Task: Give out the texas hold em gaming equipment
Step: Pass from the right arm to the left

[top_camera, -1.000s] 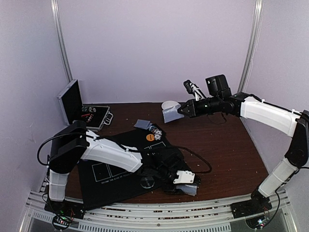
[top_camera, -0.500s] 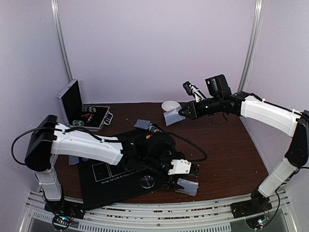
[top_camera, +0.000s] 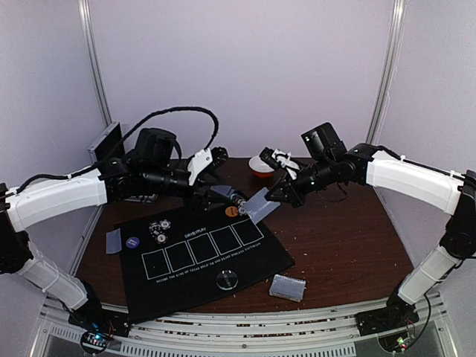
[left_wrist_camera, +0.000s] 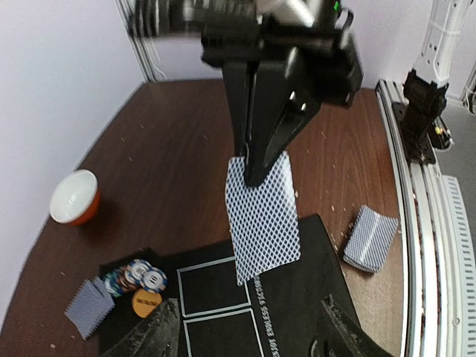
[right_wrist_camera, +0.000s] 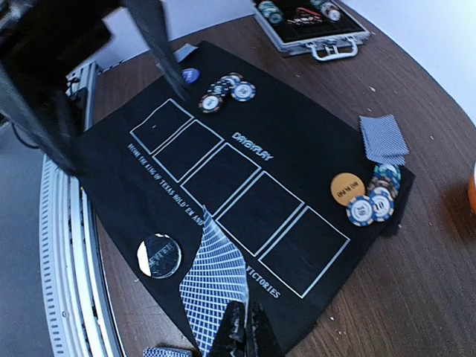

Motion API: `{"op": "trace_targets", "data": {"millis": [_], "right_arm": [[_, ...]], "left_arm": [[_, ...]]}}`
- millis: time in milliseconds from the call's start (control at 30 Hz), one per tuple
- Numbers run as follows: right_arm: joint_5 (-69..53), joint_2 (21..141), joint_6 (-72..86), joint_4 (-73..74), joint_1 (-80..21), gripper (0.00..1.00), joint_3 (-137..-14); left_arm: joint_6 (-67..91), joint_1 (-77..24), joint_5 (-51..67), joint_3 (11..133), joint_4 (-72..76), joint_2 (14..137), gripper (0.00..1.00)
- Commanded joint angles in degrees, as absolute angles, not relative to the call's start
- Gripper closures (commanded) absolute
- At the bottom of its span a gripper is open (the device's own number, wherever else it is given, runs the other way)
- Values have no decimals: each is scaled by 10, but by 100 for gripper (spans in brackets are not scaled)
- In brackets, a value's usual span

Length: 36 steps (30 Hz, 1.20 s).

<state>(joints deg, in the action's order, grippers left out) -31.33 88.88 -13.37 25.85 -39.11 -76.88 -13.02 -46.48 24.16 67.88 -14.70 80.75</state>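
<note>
The right tool (right_wrist_camera: pixel 244 327) is clamped together on one edge of a grey-blue lattice-backed playing card (top_camera: pixel 260 204), which hangs tilted in the air over the far right corner of the black five-box cloth mat (top_camera: pixel 171 290). It is a thin hold, so the card could twist or slip and land askew, or on the small striped poker chips (top_camera: pixel 236 205) beside that corner. The left tool (top_camera: pixel 216 158), fingers apart and empty, hovers just to its left; the arms could knock together. The card looks bent and curved, though the wrist view leaves it unclear whether one card is pinched or several.

case (top_camera: pixel 105 143): cut by top edge | card pile (right_wrist_camera: pixel 167 351): cut by bottom edge | bowl (right_wrist_camera: pixel 474 190): cut by right edge
</note>
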Motion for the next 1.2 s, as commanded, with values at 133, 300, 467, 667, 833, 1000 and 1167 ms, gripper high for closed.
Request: {"op": "trace_targets", "data": {"millis": [133, 300, 467, 667, 833, 1000, 1167], "right_arm": [[-319, 884, -207, 254, -459, 100, -775], [-310, 898, -212, 241, -483, 100, -788], [-307, 910, -214, 235, -491, 100, -801], [-322, 918, -214, 223, -496, 100, -808], [-265, 912, -184, 193, -493, 73, -797], [-201, 884, -116, 131, -456, 0, -759], [-215, 861, -96, 77, -433, 0, -701]], "left_arm": [[-105, -476, 250, 665, -197, 839, 45], [-105, -478, 275, 664, -191, 846, 60], [-96, -478, 285, 651, -170, 838, 73], [-81, -477, 285, 643, -158, 837, 100], [-15, -471, 227, 622, -141, 801, 100], [148, -355, 200, 608, -250, 773, 100], [248, -152, 215, 551, -398, 673, 100]]}}
